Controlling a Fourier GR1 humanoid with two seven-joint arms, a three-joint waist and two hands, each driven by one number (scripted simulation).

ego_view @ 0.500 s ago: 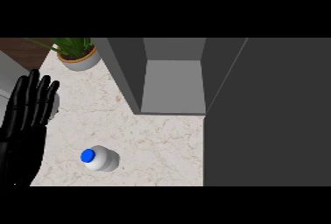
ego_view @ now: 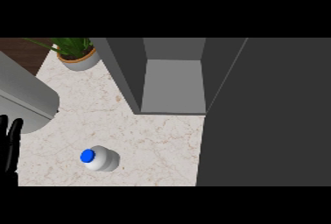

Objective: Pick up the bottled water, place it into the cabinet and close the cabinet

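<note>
The bottled water point(ego_view: 99, 158) is seen standing upright on the marbled desk point(ego_view: 155, 131), near its front edge, with the blue cap point(ego_view: 88, 155) facing up. It is touched by nothing. The cabinet point(ego_view: 173, 74) is found further back and to the right, its interior open to view; the open cabinet door point(ego_view: 265, 113) is seen as a dark panel filling the right side. A bare stretch of desk lies between bottle and cabinet opening.

A potted plant point(ego_view: 76, 52) is noted at the back left corner, well apart from the bottle. The left robot hand point(ego_view: 9, 142) shows at the left edge, fingers straight and holding nothing, with a grey object point(ego_view: 22, 98) above. The right robot hand is not visible.
</note>
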